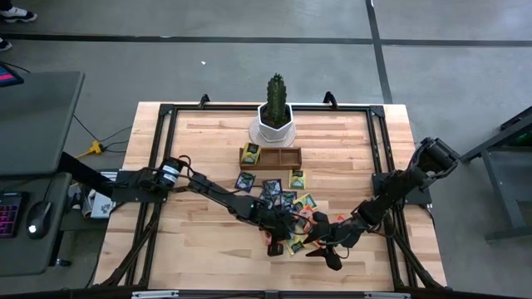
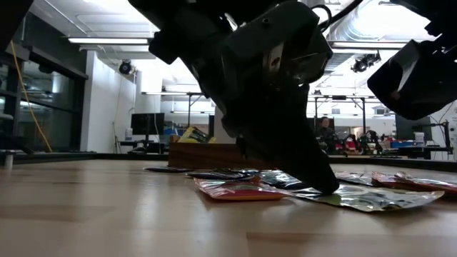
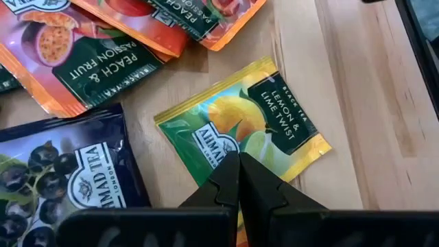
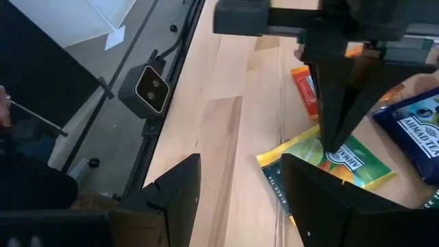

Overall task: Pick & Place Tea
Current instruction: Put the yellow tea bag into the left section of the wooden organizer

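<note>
figure: two-arm sorting of tea sachets on a wooden desk [image 1: 208, 241]. the left gripper [image 3: 239, 180] has its fingers pressed together, tips resting on a yellow-green lemon and lime sachet [image 3: 247, 130] that lies flat on the desk at the near edge of the loose pile; nothing is visibly caught between the fingers. in the right wrist view the same left gripper [image 4: 336, 140] stands tip-down on that sachet [image 4: 357, 165]. the right gripper [image 4: 240, 185] hangs just beside it with its fingers half open and holding nothing.

the remaining tea [image 1: 287, 203] lies scattered in an overlapping heap mid-desk, orange-red peach and passion fruit sachets [image 3: 89, 62] and a dark blue sachet [image 3: 62, 182] close beside the lemon one. the wooden tray [image 1: 278, 158] sits farther back, in front of a potted plant [image 1: 274, 112], with at least one sachet standing in its left compartment.

risks, as judged: closed tips on a flat foil packet give no grip, so the sachet will probably slide or spin on the smooth wood rather than lift. neighbouring sachets may be dragged along. the two grippers work very near each other, so a careless move by either could cause a collision.
</note>
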